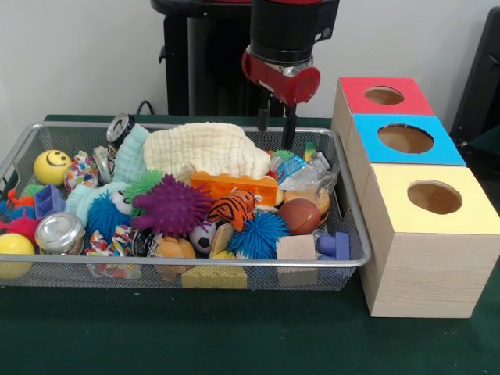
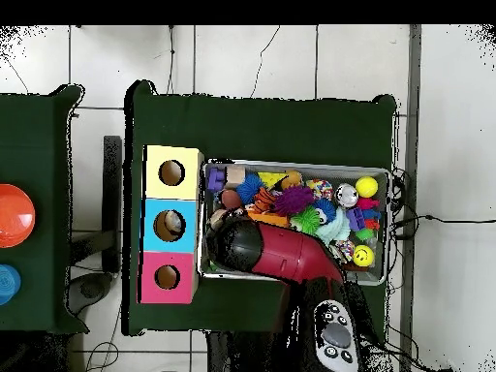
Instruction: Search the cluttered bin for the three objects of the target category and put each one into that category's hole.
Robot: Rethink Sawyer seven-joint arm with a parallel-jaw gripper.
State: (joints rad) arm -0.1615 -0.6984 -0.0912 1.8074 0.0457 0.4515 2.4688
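Purple spiky ball [image 1: 172, 205], orange-and-black striped tiger toy [image 1: 232, 208], yellow smiley ball [image 1: 51, 166].

You see a dark green table [image 2: 262, 116] on a white tiled floor [image 2: 291, 58]; behind the table stands a plain pale wall [image 1: 78, 55].

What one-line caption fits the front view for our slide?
Sawyer's gripper hovers, fingers open, over a toy-filled mesh bin beside three holed boxes.
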